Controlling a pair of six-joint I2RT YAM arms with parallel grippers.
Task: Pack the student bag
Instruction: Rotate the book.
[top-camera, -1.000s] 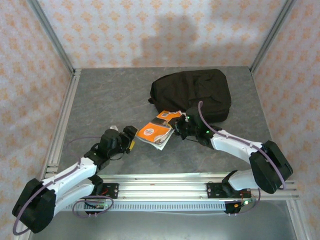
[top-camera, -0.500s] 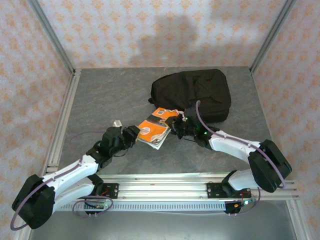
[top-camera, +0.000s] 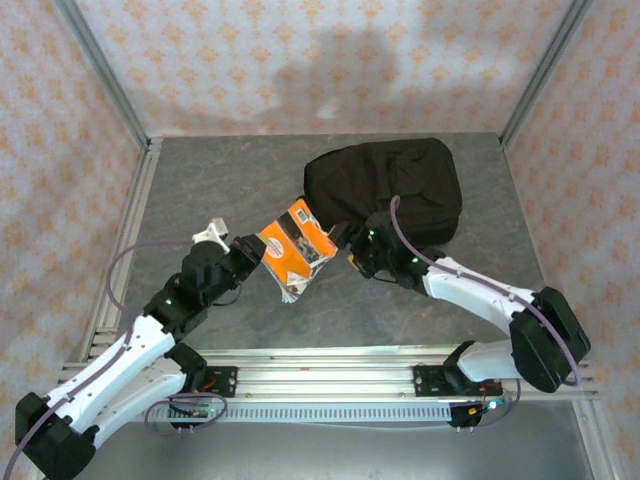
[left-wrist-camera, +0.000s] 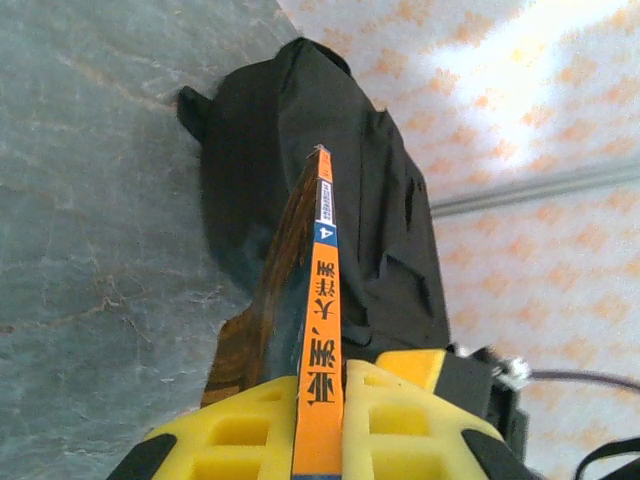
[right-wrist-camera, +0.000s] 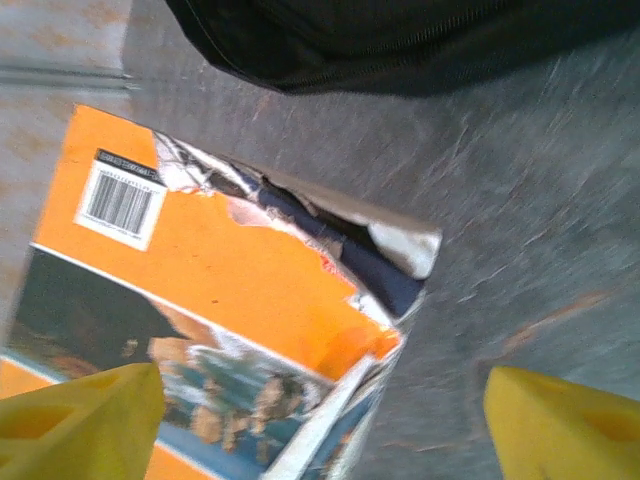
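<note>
The student bag (top-camera: 385, 188) lies flat at the back right of the table, black and soft. My left gripper (top-camera: 254, 256) is shut on the spine edge of an orange book (top-camera: 295, 246) and holds it tilted up off the table, just left of the bag. In the left wrist view the orange spine (left-wrist-camera: 326, 300) is pinched between the yellow fingers (left-wrist-camera: 250, 430), with the bag (left-wrist-camera: 300, 150) behind it. My right gripper (top-camera: 352, 256) stands open just right of the book. In the right wrist view its torn cover (right-wrist-camera: 220, 270) lies between the spread fingertips (right-wrist-camera: 570, 425), untouched, below the bag's edge (right-wrist-camera: 400, 40).
The grey table (top-camera: 220, 190) is bounded by aluminium rails (top-camera: 125, 245) on the left and along the near edge. Patterned walls close in the back and both sides. Bare table surface lies left of the bag.
My left gripper has shut on the book and lifted it, tipping it up on edge. The right gripper has opened and let go of the book's corner.
</note>
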